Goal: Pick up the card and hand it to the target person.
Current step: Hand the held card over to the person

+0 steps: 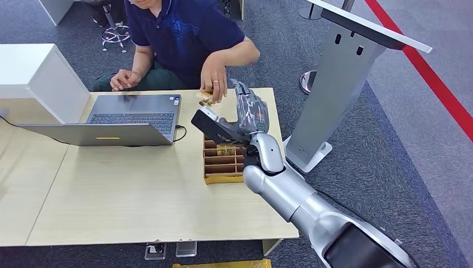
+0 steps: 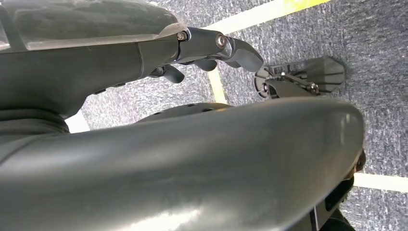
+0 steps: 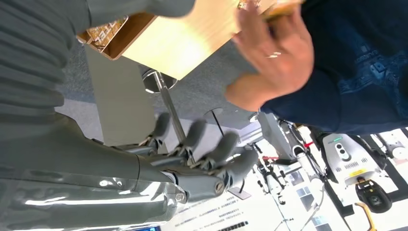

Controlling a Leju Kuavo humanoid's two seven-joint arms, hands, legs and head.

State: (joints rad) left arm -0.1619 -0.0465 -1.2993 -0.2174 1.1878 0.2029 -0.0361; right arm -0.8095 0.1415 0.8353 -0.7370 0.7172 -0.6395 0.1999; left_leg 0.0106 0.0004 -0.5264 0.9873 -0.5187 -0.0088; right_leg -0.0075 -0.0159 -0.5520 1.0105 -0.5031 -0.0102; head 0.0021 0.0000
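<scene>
A person in a dark blue shirt sits at the far side of the table (image 1: 139, 190). Their hand (image 1: 214, 80) pinches a small yellowish card (image 1: 204, 99) just above the tabletop. In the right wrist view that person's hand (image 3: 269, 57) has the card (image 3: 276, 4) at its fingertips. My right hand (image 1: 251, 111) is raised right beside it, above the wooden card box (image 1: 223, 177), with fingers (image 3: 211, 154) spread and nothing in them. My left hand (image 2: 211, 53) hangs over the carpet, fingers loose and holding nothing.
An open grey laptop (image 1: 134, 117) lies left of the box, and a white cabinet (image 1: 39, 78) stands at the table's far left. A grey slanted stand (image 1: 340, 84) rises close on my right. More cards (image 1: 226, 149) sit in the box slots.
</scene>
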